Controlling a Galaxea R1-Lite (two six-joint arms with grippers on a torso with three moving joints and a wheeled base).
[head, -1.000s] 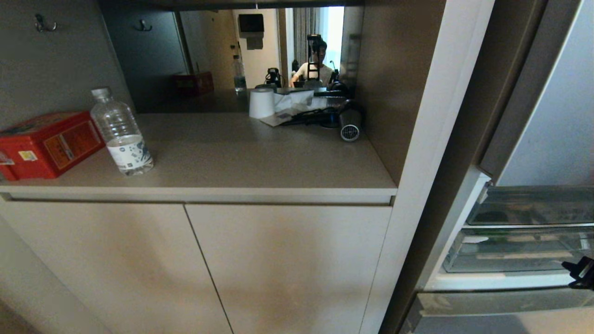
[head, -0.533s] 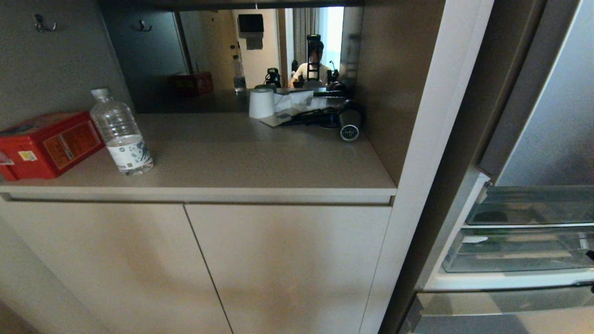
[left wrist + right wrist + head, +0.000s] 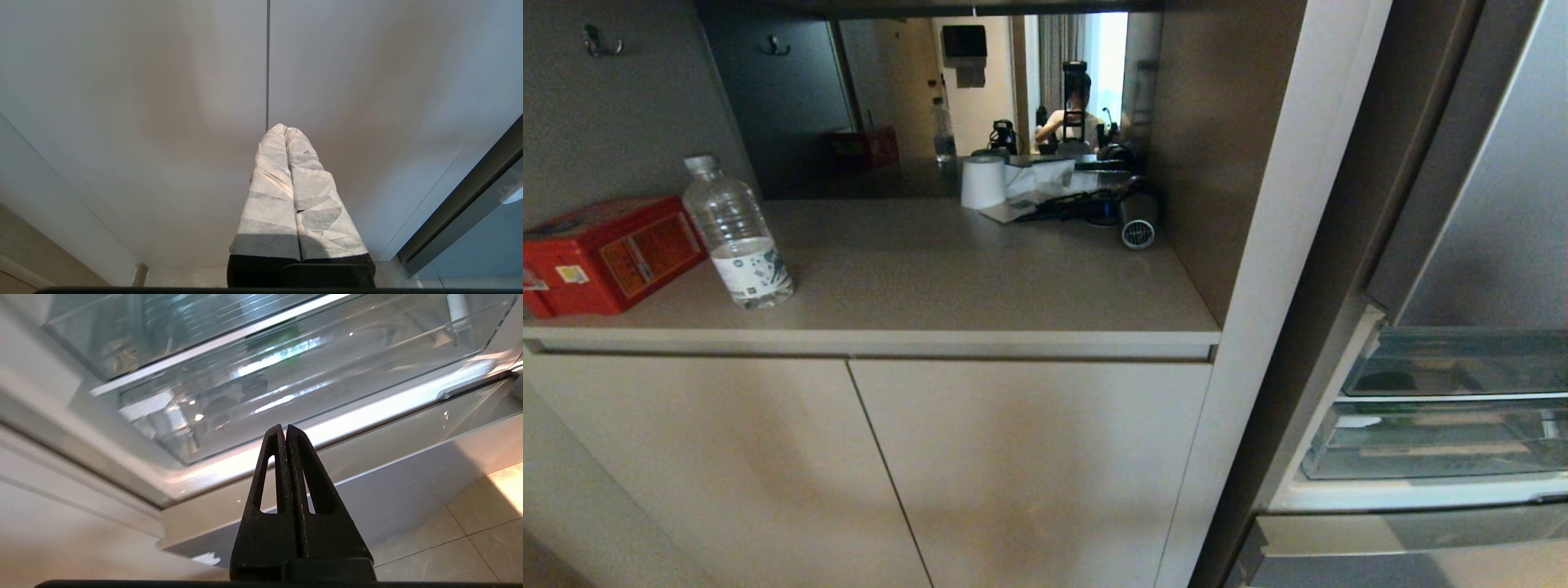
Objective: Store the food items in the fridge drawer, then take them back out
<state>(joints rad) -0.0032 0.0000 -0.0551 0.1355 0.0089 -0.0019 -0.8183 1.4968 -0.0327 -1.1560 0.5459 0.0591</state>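
Note:
The fridge drawer [image 3: 1405, 535] is at the lower right of the head view, its blue-grey front [image 3: 388, 486] below clear plastic bins [image 3: 1421, 445]. My right gripper [image 3: 284, 428] is shut and empty, and it points at the pale ledge between the lower bin [image 3: 286, 379] and the drawer front. It is outside the head view. A green patch [image 3: 282, 335] shows through the clear plastic. I cannot make out the food items otherwise. My left gripper [image 3: 284, 128], wrapped in white tape, is shut and empty in front of the cabinet doors [image 3: 163, 102].
A beige cabinet [image 3: 1013, 465] fills the left and middle. Its counter holds a red box [image 3: 605, 253], a water bottle [image 3: 737, 237], a white cup [image 3: 983, 181] and a hair dryer [image 3: 1137, 216]. A mirror behind reflects a person. A white upright [image 3: 1282, 269] separates cabinet and fridge. Tiled floor [image 3: 482, 535] lies below the drawer.
The right gripper showed at the right edge of the head view by the drawer a second ago. It has since dropped out of that view. The left arm has not moved.

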